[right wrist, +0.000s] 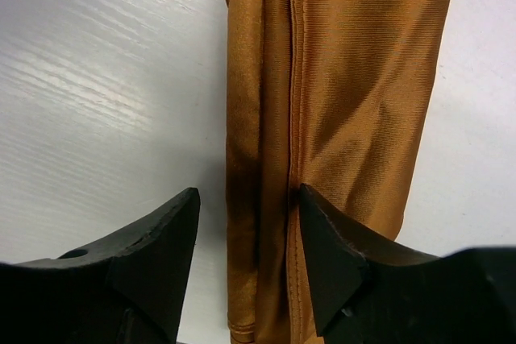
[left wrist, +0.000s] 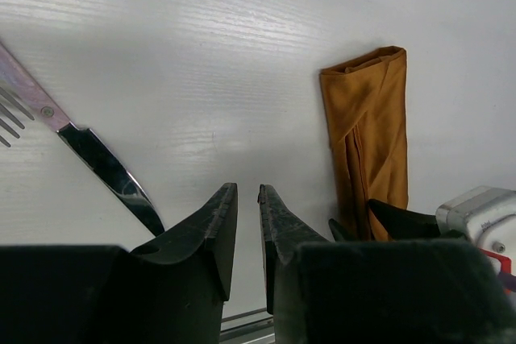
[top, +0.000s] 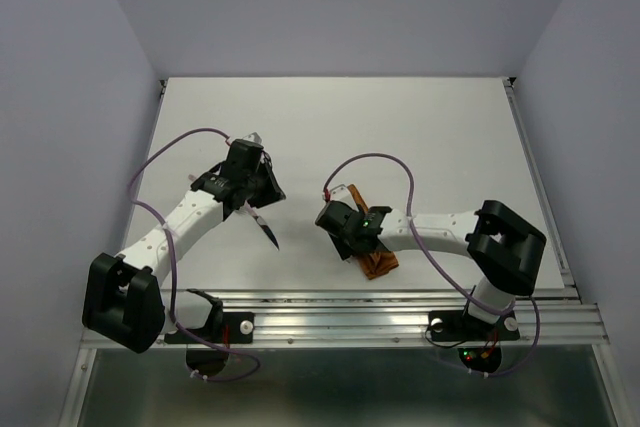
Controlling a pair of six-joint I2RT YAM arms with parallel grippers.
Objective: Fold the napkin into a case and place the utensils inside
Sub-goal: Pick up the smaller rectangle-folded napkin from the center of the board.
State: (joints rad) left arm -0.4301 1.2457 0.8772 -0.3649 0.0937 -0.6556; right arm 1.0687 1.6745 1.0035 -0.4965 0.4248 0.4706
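Observation:
The napkin, folded into a slim rust-orange case [top: 380, 263], lies near the table's front edge. It also shows in the left wrist view [left wrist: 367, 130] and the right wrist view [right wrist: 355, 78]. My right gripper [top: 346, 225] is low over it and open. In its wrist view the gripper [right wrist: 246, 215] straddles the case's left fold, with the right fingertip [right wrist: 322, 223] on the cloth. A knife with a dark pointed blade [top: 266, 229] [left wrist: 109, 171] lies left of the case. Fork tines [left wrist: 6, 118] show beside the knife. My left gripper [top: 256, 190] [left wrist: 248, 199] hovers above the table, empty, jaws a thin slit apart.
A metal rail [top: 400, 312] runs along the table's front edge, close to the case. A silver tip [top: 254, 137] pokes out behind the left gripper. Purple cables [top: 385, 159] loop over both arms. White walls stand on three sides.

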